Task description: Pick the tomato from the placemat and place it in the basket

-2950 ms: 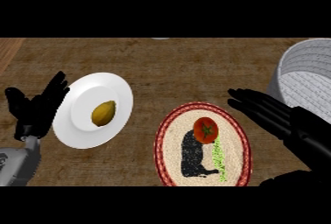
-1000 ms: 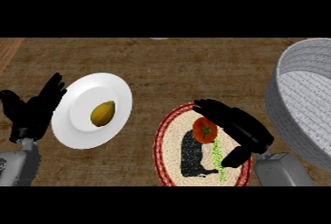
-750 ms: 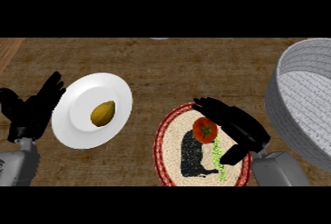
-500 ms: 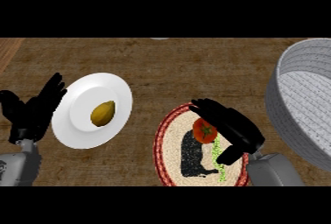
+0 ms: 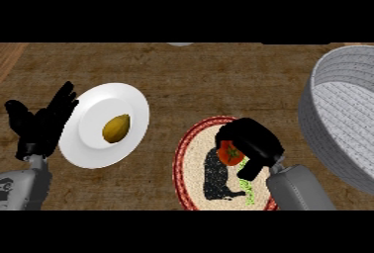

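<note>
Red tomato [image 5: 231, 153] sits under my right hand [image 5: 252, 139] — fingers curled round it, over the placemat [image 5: 191, 159]. Basket [image 5: 347, 118] to its right; my left hand [image 5: 40, 126] rests open.

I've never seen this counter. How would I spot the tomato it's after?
Find the big grey basket at the right edge; just left of it lies a round, red-rimmed placemat. The tomato sits on it, under the curled right hand: small, red, green-topped, unlike the yellow-brown item on the white plate.
</note>
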